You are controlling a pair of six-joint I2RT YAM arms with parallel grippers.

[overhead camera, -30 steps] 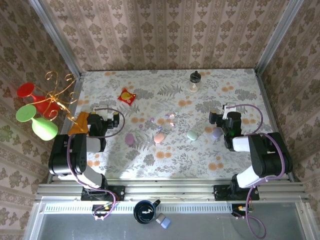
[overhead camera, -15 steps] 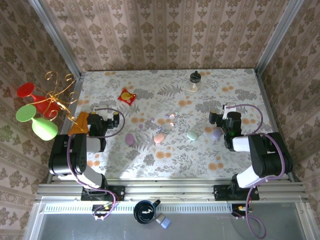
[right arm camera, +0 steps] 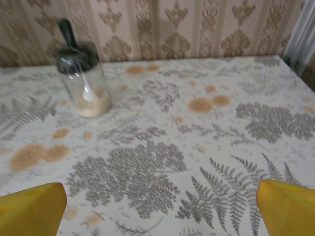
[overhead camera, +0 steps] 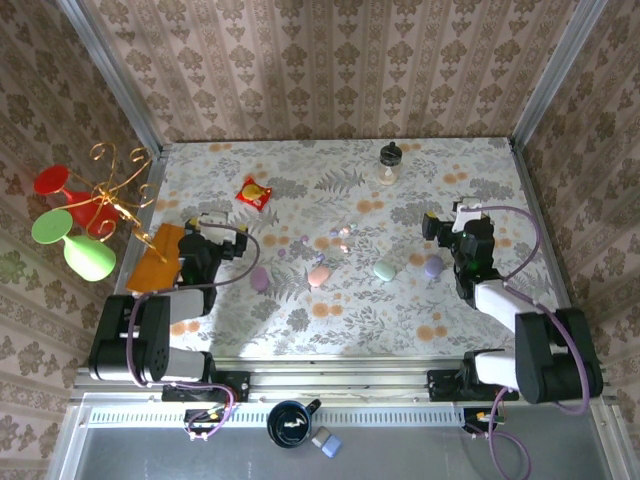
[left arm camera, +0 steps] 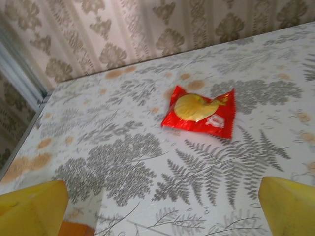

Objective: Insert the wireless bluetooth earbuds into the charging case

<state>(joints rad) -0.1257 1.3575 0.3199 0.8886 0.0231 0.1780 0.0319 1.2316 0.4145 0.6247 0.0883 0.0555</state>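
From above we saw the earbuds lying loose on the flowered table near its middle. They were tiny pale buds, none of them inside a case. Just nearer to the arms lay a row of four cases: a lilac case, a pink case, a green case and a second lilac case.

The left gripper sat low at the table's left side, near the first lilac case but apart from it, with an orange sheet beside it. In its wrist view the left gripper stood wide open with nothing between its yellow fingers, and a red packet lay ahead on the table.

The right gripper sat at the right side, with the second lilac case close by its arm. Its own camera showed it spread wide and empty too, with a glass jar standing farther off to the left.
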